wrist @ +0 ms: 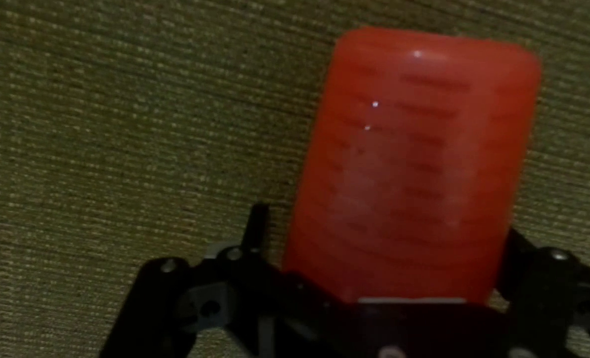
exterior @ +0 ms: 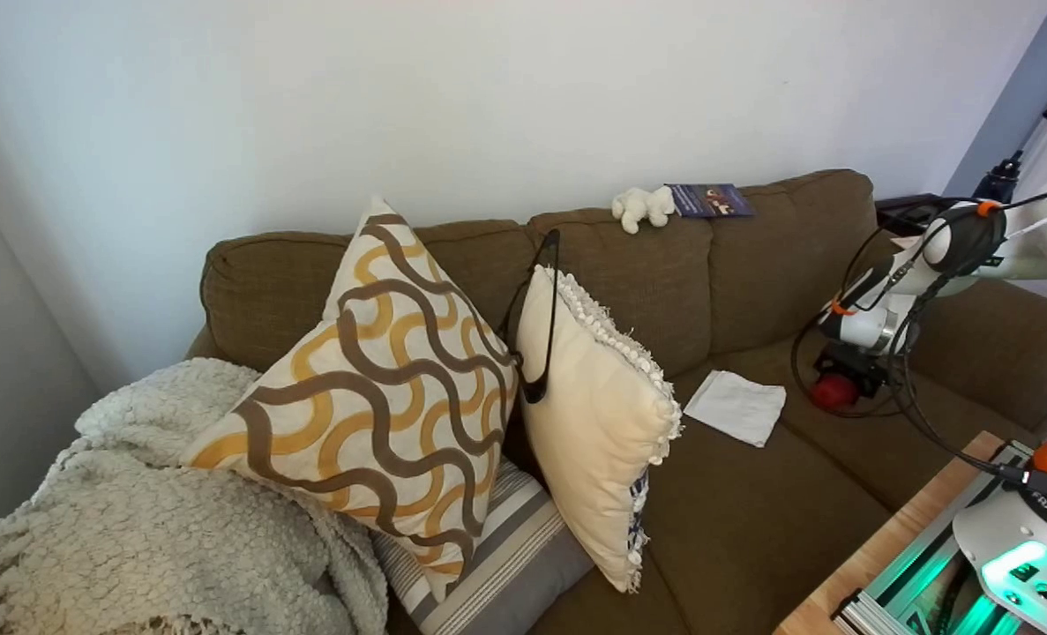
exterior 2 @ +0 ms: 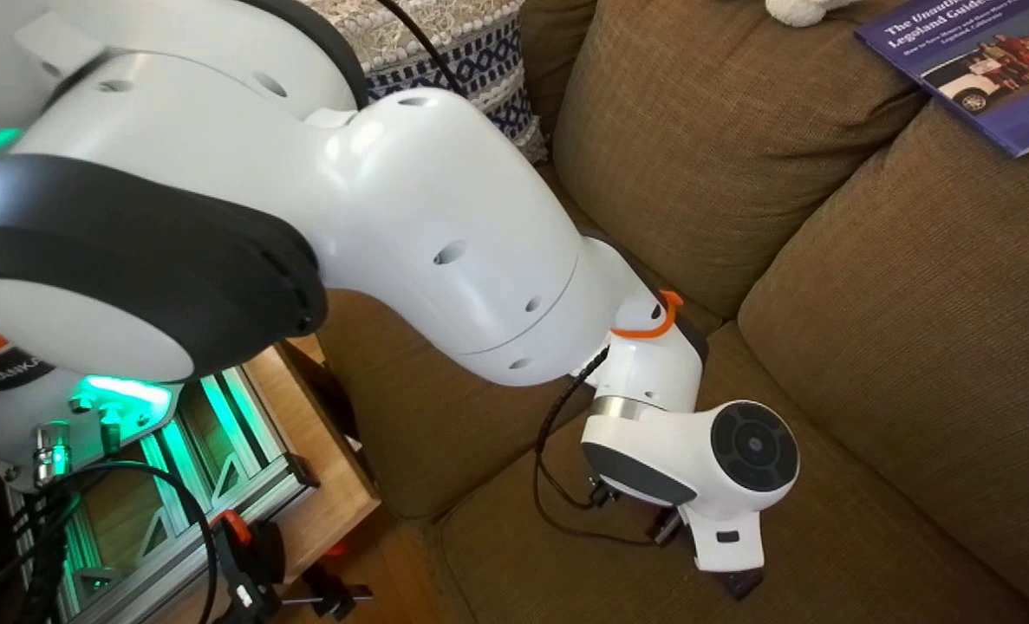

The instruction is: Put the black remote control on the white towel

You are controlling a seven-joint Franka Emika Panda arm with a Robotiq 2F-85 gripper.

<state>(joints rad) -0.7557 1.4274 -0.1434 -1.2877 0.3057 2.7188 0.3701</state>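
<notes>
Clearly, the white towel point(exterior: 736, 407) lay slightly rumpled on the seat of the brown sofa point(exterior: 735, 520), off the sofa-side edge of the wooden tabletop point(exterior: 901, 529) under the robot's base point(exterior: 1017, 547). Beyond a corner of that tabletop hung the claw point(wrist: 385, 227), its jaws wide apart, one on either side of a red object point(wrist: 414, 164); they were not gripping it. On the sofa's back, a white plush toy point(exterior: 644, 208) sat beside a purple book point(exterior: 710, 200).
</notes>
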